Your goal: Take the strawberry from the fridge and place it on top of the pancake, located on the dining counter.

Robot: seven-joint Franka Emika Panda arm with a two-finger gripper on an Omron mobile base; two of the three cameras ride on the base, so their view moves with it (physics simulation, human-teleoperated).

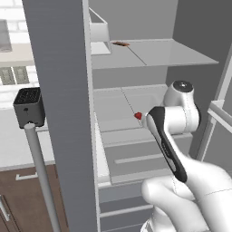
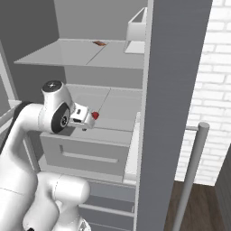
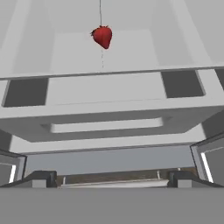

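Standing on the white counter at far left, a black toaster (image 1: 29, 107) sits beside the open grey door of the fridge (image 1: 63, 113), whose silver bar handle (image 1: 41, 174) runs down in front of dark brown cabinets.

Inside, the pale upper shelf (image 1: 149, 54) carries a flat reddish-brown item (image 1: 120, 44) near its back left. On the shelf below, the strawberry (image 1: 138, 116) rests alone, roughly mid-shelf, above the grey drawers (image 1: 136, 158). It is untouched and free of any contact with the robot.

The arm reaches into the compartment from the near right. From the right base camera, the gripper (image 2: 88, 118) sits just short of the strawberry (image 2: 95, 115), close beside it.

The hand camera shows the strawberry (image 3: 102, 36) ahead and well apart from the two dark fingertips (image 3: 40, 178), which stand wide to either side with nothing between them: the hand is open.

White brick wall (image 2: 212, 90) lies at far right, beyond the other door.
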